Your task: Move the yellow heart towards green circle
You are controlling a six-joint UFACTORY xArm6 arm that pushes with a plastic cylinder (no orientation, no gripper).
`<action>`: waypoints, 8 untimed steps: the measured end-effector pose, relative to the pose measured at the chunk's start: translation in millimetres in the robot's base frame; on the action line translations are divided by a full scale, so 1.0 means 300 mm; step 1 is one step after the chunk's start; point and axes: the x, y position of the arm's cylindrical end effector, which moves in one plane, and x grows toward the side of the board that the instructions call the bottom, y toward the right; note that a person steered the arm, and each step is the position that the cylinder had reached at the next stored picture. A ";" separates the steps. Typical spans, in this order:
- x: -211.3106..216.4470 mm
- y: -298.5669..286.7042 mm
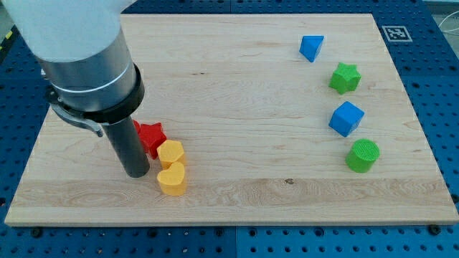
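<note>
The yellow heart (pixel 172 179) lies near the view's bottom left on the wooden board (pixel 237 107). The green circle (pixel 363 155) lies far off at the view's right. My tip (pixel 136 172) stands on the board just left of the yellow heart, close to it. A yellow hexagon-like block (pixel 171 153) touches the heart from above. A red star (pixel 151 136) sits just above that, next to the rod.
A blue cube (pixel 346 118) sits just above the green circle. A green star (pixel 345 77) and a blue triangle (pixel 311 47) lie further toward the view's top right. A second red block (pixel 136 127) is mostly hidden behind the rod.
</note>
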 end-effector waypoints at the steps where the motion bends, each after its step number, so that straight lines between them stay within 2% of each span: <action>1: 0.009 -0.001; 2: 0.071 0.027; 5: 0.032 0.449; 7: 0.092 0.397; 8: 0.131 0.440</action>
